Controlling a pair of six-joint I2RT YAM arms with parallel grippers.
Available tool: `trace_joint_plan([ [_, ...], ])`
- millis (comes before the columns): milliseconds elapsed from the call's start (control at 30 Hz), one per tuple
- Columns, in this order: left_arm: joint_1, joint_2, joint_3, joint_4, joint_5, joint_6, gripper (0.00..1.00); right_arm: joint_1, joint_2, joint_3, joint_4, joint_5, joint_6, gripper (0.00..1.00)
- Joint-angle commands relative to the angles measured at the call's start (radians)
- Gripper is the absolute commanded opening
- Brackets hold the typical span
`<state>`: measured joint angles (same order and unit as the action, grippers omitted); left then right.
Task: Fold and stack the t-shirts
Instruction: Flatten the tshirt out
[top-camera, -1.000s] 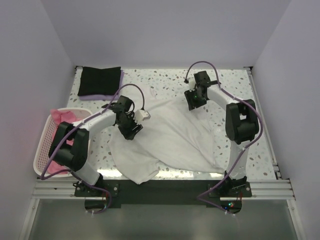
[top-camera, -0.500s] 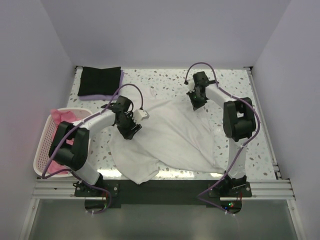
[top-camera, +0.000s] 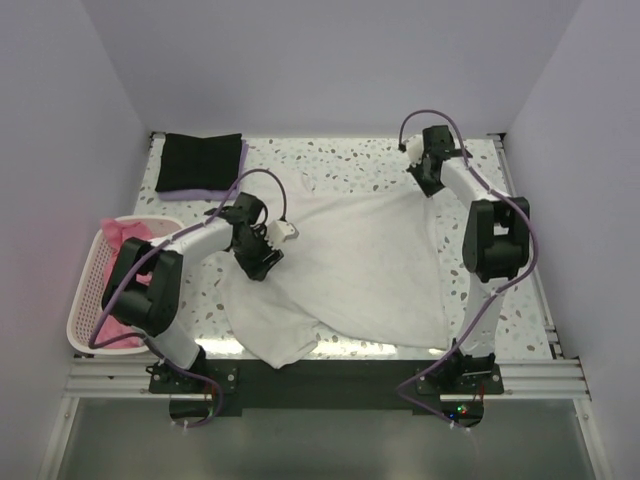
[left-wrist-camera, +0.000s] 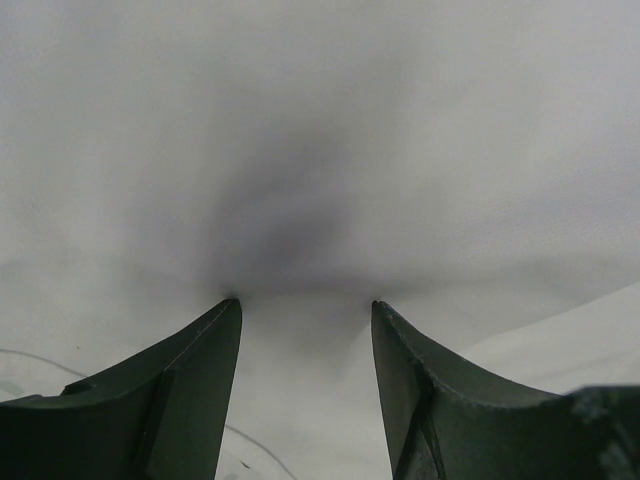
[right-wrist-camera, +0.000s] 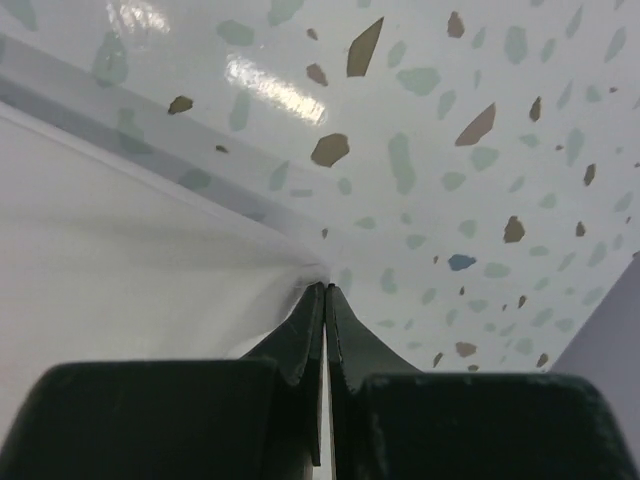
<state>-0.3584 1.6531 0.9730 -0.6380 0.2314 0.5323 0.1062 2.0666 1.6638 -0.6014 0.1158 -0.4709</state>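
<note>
A white t-shirt (top-camera: 350, 270) lies spread over the middle of the speckled table (top-camera: 340, 160). My right gripper (top-camera: 432, 186) is at the far right, shut on the shirt's far corner; in the right wrist view the white cloth (right-wrist-camera: 120, 230) rises to a peak at the pinched fingertips (right-wrist-camera: 325, 290). My left gripper (top-camera: 262, 262) stands open with its tips pressed down on the shirt's left part, and white cloth (left-wrist-camera: 320, 150) fills the view between its fingers (left-wrist-camera: 305, 305). A folded black t-shirt (top-camera: 200, 158) lies on a lavender one (top-camera: 200, 190) at the far left corner.
A pale pink lattice basket (top-camera: 88, 300) stands at the left edge with pink t-shirts (top-camera: 125, 232) in it. A metal rail (top-camera: 320, 375) runs along the near edge, a raised rim (top-camera: 525, 250) lines the right side, and walls close in the back and sides.
My right gripper has shut on the white shirt's far edge and pulled it toward the far right, stretching the shirt flatter. The left gripper has stayed in place.
</note>
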Motion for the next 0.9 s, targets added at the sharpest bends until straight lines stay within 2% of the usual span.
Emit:
trace_joint_plan([
  [0, 0.009, -0.013, 0.043, 0.0, 0.037, -0.026, 0.59, 0.013, 0.044, 0.062, 0.106, 0.088, -0.138, 0.0],
  [200, 0.009, -0.045, 0.056, -0.009, 0.042, -0.031, 0.59, 0.012, 0.151, 0.187, 0.225, 0.234, -0.172, 0.0],
  [233, 0.009, -0.05, 0.061, -0.011, 0.045, -0.029, 0.59, 0.01, 0.164, 0.212, 0.218, 0.269, -0.167, 0.06],
  [267, 0.009, -0.056, 0.064, -0.015, 0.052, -0.028, 0.59, 0.012, 0.176, 0.256, 0.204, 0.277, -0.163, 0.18],
  [300, 0.009, -0.076, 0.067, -0.02, 0.063, -0.022, 0.59, 0.01, 0.184, 0.275, 0.187, 0.28, -0.15, 0.47],
  [333, 0.009, -0.09, 0.067, -0.031, 0.081, 0.004, 0.59, 0.012, 0.178, 0.284, 0.16, 0.283, -0.146, 0.55],
  [400, 0.009, -0.122, 0.063, -0.072, 0.155, 0.043, 0.6, 0.012, 0.156, 0.277, 0.141, 0.277, -0.144, 0.61],
  [533, -0.005, -0.272, 0.017, -0.175, 0.301, 0.242, 0.6, 0.01, 0.027, 0.199, 0.066, 0.216, -0.124, 0.63],
  [567, -0.019, -0.301, 0.001, -0.21, 0.319, 0.273, 0.6, 0.01, 0.003, 0.177, 0.034, 0.153, -0.117, 0.63],
  [667, -0.132, -0.401, -0.083, -0.259, 0.275, 0.359, 0.6, 0.012, -0.063, 0.156, -0.144, 0.035, -0.072, 0.63],
  [700, -0.21, -0.436, -0.106, -0.273, 0.266, 0.373, 0.59, 0.01, -0.075, 0.148, -0.225, -0.041, -0.04, 0.63],
  [800, -0.348, -0.484, -0.186, -0.293, 0.266, 0.373, 0.57, 0.01, -0.137, 0.096, -0.335, -0.167, -0.002, 0.62],
  [867, -0.419, -0.496, -0.259, -0.243, 0.231, 0.33, 0.57, 0.01, -0.187, 0.029, -0.35, -0.206, 0.015, 0.61],
])
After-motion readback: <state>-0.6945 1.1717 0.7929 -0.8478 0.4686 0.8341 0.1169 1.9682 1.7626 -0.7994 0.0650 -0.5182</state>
